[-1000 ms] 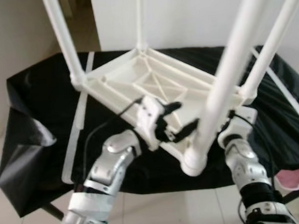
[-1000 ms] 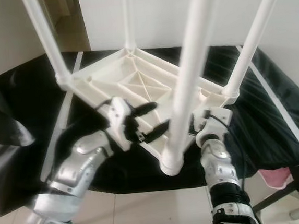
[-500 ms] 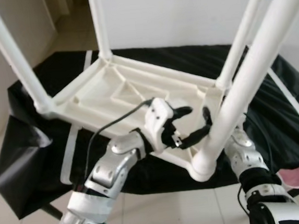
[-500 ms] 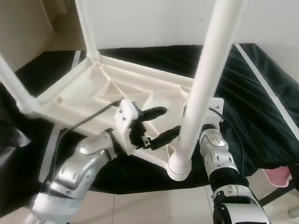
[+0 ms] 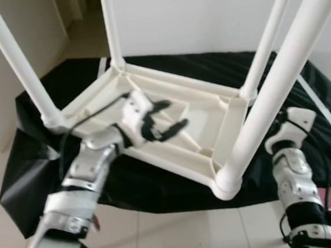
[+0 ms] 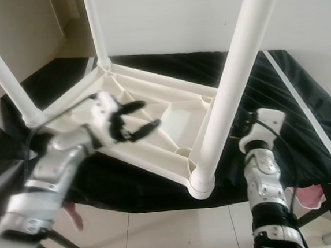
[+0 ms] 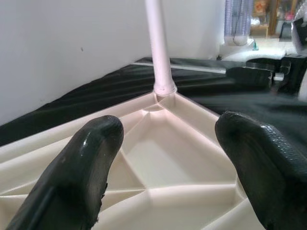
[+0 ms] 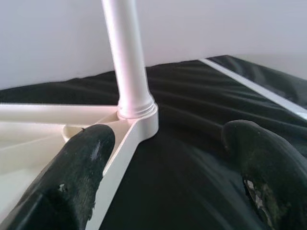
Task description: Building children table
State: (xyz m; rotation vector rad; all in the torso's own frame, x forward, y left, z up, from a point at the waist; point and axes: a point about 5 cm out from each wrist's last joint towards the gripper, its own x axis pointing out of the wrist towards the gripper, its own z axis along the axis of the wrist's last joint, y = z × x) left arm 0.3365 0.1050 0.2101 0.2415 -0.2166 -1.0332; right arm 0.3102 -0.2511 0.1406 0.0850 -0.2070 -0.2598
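At about nine o'clock in the head views a white leg (image 5: pixel 21 64) rises from the left corner of the children's table (image 5: pixel 210 105), which lies upside down on a desk draped in black cloth (image 5: pixel 176 184). The table's ribbed underside faces up, and four legs stand in its corner sockets.

Toward the centre, the left gripper (image 5: pixel 166 116) hovers just above the ribbed underside at roughly ten o'clock from the middle of the frame, its fingers (image 7: pixel 79 167) spread apart and holding nothing. A second leg (image 5: pixel 110 27) stands at the far corner, near twelve o'clock.

At five o'clock the nearest leg (image 5: pixel 278 85) slants up from the front corner socket, which sits just inside the desk's near edge. A fourth leg (image 5: pixel 268 36) stands at the right corner, about two o'clock.

Farthest right, at four o'clock, the right gripper (image 8: pixel 168 163) sits low beside the table's right edge, over the cloth, with its fingers (image 8: pixel 76 172) wide apart and empty.

The table looks like moulded plastic: probably light, stiff and smooth, so likely slippery under the pads. The long legs would give leverage and could tip it. The rim, or a leg close to its socket, seems the safest hold.
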